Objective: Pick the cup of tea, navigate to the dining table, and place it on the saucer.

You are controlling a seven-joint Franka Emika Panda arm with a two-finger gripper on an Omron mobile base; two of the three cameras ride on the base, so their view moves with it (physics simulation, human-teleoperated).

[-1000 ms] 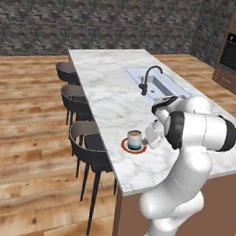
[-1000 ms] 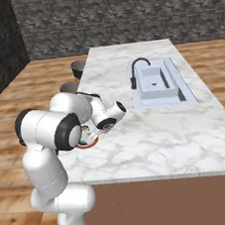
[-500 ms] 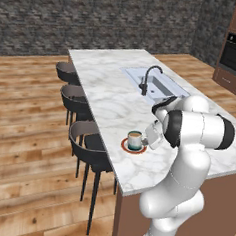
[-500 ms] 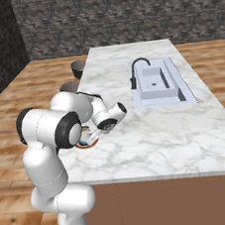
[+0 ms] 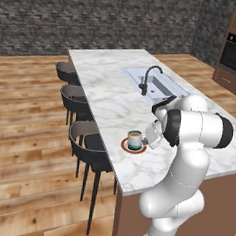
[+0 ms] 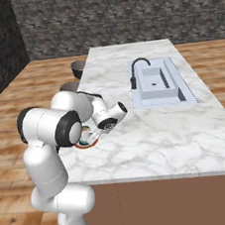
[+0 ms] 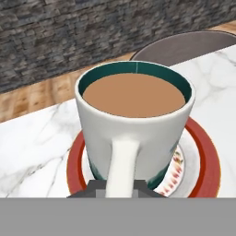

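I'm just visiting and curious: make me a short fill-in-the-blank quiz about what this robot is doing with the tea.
1. The cup of tea stands on the ____ with the red-orange rim.
2. The liquid in the cup is light ____.
3. The gripper sits at the cup's ____.
4. The black faucet curves over the inset ____.

Missing words: saucer; brown; handle; sink

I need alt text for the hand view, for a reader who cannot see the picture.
A cup of tea stands on a red-rimmed saucer on the marble dining table, its handle pointing at the camera. The gripper fingers flank the handle's base. Behind are a dark stool seat and stone wall.
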